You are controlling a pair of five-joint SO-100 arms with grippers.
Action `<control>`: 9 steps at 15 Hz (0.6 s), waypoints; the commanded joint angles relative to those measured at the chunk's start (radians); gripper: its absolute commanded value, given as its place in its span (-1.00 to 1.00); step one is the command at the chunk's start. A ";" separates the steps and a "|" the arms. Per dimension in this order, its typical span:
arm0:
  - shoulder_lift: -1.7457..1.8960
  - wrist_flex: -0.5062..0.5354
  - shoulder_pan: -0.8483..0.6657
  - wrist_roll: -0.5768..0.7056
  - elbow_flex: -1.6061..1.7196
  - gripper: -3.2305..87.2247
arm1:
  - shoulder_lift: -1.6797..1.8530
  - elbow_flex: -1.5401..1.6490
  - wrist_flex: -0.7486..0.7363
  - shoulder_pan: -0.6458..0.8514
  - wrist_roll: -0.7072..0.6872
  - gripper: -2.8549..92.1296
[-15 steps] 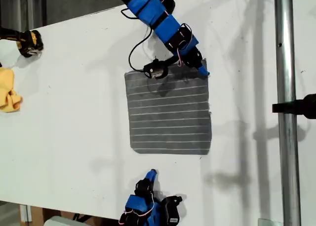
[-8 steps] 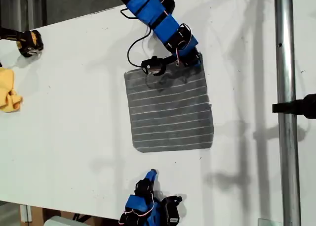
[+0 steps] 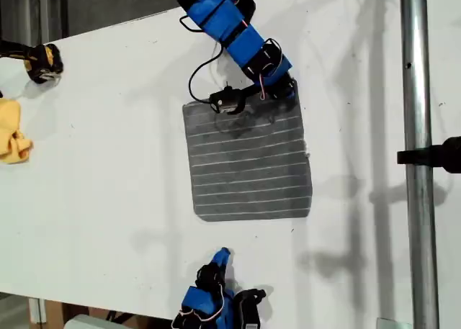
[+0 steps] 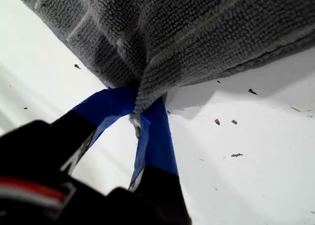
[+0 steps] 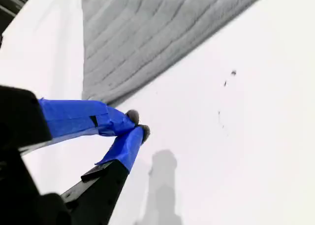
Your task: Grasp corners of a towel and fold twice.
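We have the towel lying flat on the white desk, near the middle of the exterior view, and the first fold is only just starting. Our first tool is pinched tight on one far corner of the towel, at the top edge in the exterior view, towards that view's right; the first wrist view shows the grey pile bunched between its blue-taped jaws and raised a little off the desk. Our second tool sits off the near edge of the towel with its tips together and nothing between them, touching no fabric. Next, we judge, the second tool must spread and take a corner, so both can carry an edge across evenly. A yellow cloth lies well apart at the exterior view's left.
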 commanded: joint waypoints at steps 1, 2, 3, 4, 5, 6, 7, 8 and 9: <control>-0.230 0.066 0.127 -0.149 -0.321 -0.96 | -0.023 -0.032 -0.009 0.017 -0.026 -0.94; -0.572 0.063 0.199 -0.166 -0.541 -0.96 | -0.025 -0.041 -0.006 0.029 -0.046 -0.94; -0.891 0.064 0.238 -0.129 -0.764 -0.96 | -0.026 -0.048 -0.006 0.040 -0.063 -0.94; -1.097 0.075 0.252 -0.138 -0.914 -0.96 | -0.026 -0.054 -0.003 0.051 -0.077 -0.94; -1.236 0.038 0.252 -0.130 -0.992 -0.96 | -0.028 -0.063 0.006 0.057 -0.086 -0.94; -1.385 -0.008 0.250 -0.077 -1.075 -0.96 | -0.028 -0.067 0.011 0.060 -0.092 -0.94; -1.578 0.032 0.264 -0.067 -1.229 -0.96 | -0.028 -0.080 0.026 0.061 -0.097 -0.94; -1.766 0.072 0.288 -0.043 -1.413 -0.96 | -0.026 -0.095 0.052 0.058 -0.097 -0.94; -1.911 0.080 0.310 -0.021 -1.563 -0.95 | -0.021 -0.097 0.060 0.054 -0.097 -0.94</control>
